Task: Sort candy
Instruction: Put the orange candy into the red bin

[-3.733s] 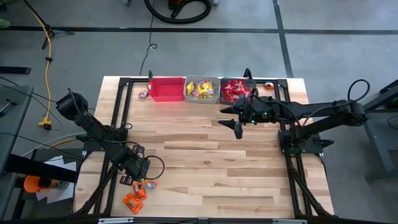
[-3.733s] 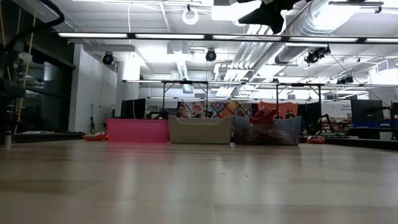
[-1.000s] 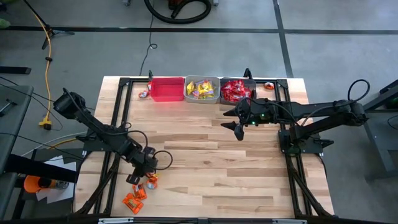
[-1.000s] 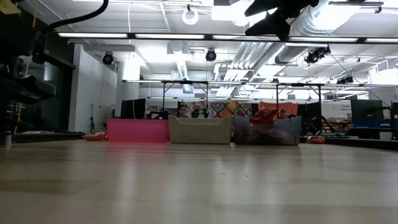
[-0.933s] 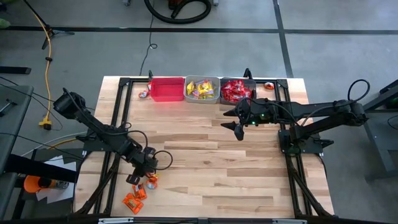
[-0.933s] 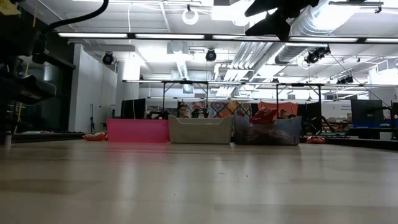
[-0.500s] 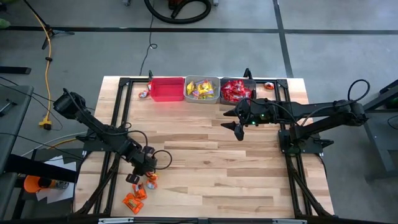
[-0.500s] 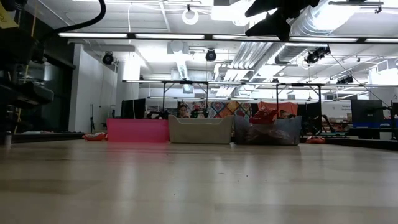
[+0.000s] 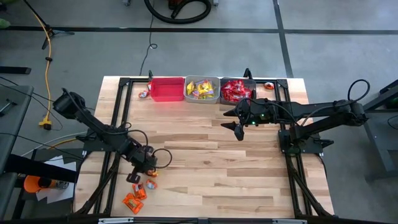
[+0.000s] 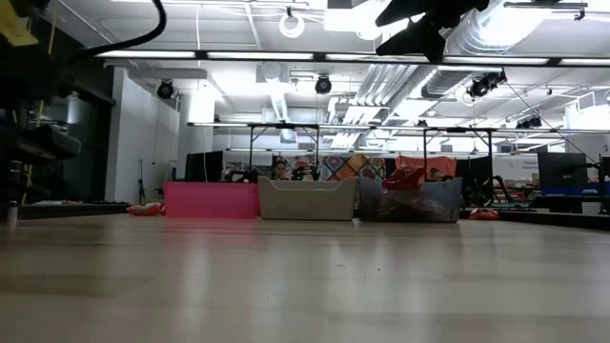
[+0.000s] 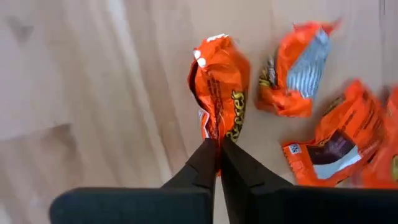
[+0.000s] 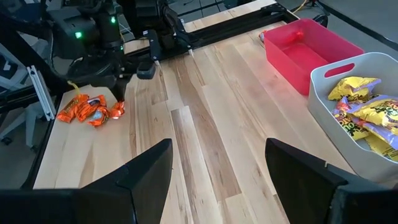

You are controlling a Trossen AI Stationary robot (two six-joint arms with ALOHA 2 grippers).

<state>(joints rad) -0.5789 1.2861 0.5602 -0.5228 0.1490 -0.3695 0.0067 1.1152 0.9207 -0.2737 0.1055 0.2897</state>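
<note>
High view: I have the left gripper (image 9: 148, 169) at the table's near-left corner, its fingers pressed together on the edge of one orange candy packet (image 9: 151, 175). The loose orange candies (image 9: 133, 200) lie at about 7 o'clock from it, just beside. The red bin (image 9: 166, 89), still empty, lies at about 1 o'clock, well apart, at the far edge. The left arm is the nearer one; I judge the carry runs along that line.

Low view: I see the bins across the table (image 10: 305, 286); the left gripper does not show.

Left wrist view: the fingers (image 11: 208, 160) pinch the packet (image 11: 221, 99) at one end. Its long axis runs straight on from the fingers. Other orange packets (image 11: 292, 71) lie close beside.

Right wrist view: the right gripper (image 12: 217, 162) hangs near the bins with fingers spread wide, holding nothing. The grey bin (image 12: 336, 93) holds yellow candies (image 12: 367, 115).
</note>
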